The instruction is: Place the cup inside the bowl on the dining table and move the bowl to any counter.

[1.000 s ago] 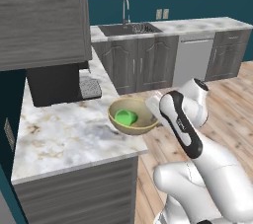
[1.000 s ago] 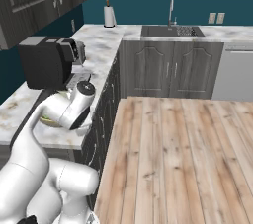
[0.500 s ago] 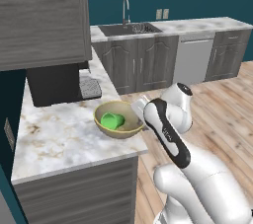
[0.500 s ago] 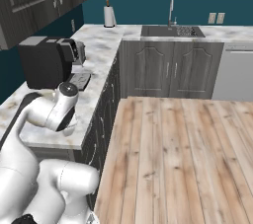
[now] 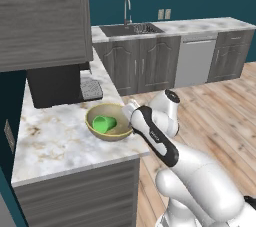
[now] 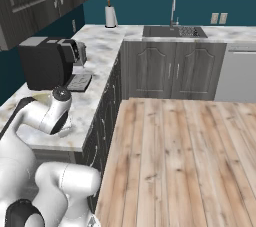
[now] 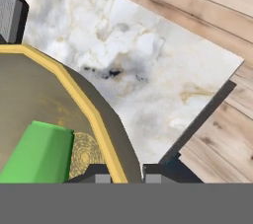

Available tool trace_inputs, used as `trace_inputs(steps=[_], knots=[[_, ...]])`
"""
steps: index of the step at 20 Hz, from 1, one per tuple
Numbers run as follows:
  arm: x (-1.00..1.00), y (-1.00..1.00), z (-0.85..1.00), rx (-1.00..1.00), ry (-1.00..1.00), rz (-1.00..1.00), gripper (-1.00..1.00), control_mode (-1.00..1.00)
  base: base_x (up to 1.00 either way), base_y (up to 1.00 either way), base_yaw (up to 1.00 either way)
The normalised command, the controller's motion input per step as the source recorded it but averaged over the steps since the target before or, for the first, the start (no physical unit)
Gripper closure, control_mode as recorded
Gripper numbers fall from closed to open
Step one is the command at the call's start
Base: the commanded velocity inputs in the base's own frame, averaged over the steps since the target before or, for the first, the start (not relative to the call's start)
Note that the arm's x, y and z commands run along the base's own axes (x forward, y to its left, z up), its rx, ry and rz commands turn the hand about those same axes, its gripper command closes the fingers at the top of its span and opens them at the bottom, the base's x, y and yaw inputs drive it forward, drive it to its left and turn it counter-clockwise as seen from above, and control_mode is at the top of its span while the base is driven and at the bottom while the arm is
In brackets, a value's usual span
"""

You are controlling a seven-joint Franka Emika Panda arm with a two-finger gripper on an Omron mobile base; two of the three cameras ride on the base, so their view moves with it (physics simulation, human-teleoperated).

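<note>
At the bowl's near rim, the gripper (image 7: 126,171) is clamped across the thin yellow edge: in the hand view one dark tip sits inside the wall and the other outside, with the rim running between them. A pinch on the rim is probably the only hold available, since the bowl is far too wide for the jaws to span.

The bowl (image 5: 108,122) is just above or on the counter (image 5: 55,141), near its front edge and floor-side corner; whether it already rests on the marble I cannot tell. In the left base view the arm comes up from the floor side, so the grasped part of the rim is the one facing the open wooden floor (image 5: 210,116).

Inside the bowl lies the cup (image 5: 104,123), tipped on its side against the low part of the wall, its mouth turned away from the gripper. Lying down and below the rim, it looks unlikely to fall out while being carried. So the cup step reads as done, and the bowl is at a counter, with release likely the remaining step.

Behind the bowl, close to it, stands the coffee machine (image 5: 56,86) with its grey drip tray. Farther back, along the teal wall, the sink (image 5: 131,29) is set in the worktop.

No brand, label or writing can be read anywhere.
</note>
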Motion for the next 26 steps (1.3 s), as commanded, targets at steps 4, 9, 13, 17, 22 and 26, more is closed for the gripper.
trace_inputs(steps=[4, 9, 13, 17, 22, 26], knots=[[0.2, 0.07, 0.0, 0.0, 0.0, 0.0, 1.0, -1.0, 0.0, 0.0, 0.0], [0.0, 0.02, 0.0, 0.0, 0.0, 0.0, 1.0, -1.0, 0.0, 0.0, 0.0], [0.0, 0.11, 0.0, 0.0, 0.0, 0.0, 1.0, -1.0, 0.0, 0.0, 0.0], [0.02, 0.18, -0.1, -0.03, 0.0, 0.0, 1.0, -1.0, 0.0, 0.0, 0.0], [0.03, 0.12, -0.21, -0.03, 0.0, 0.0, 1.0, -1.0, 0.0, 0.0, 0.0], [0.01, 0.0, -0.06, -0.01, -0.07, 0.0, 1.0, -1.0, 0.0, 0.0, 0.0]])
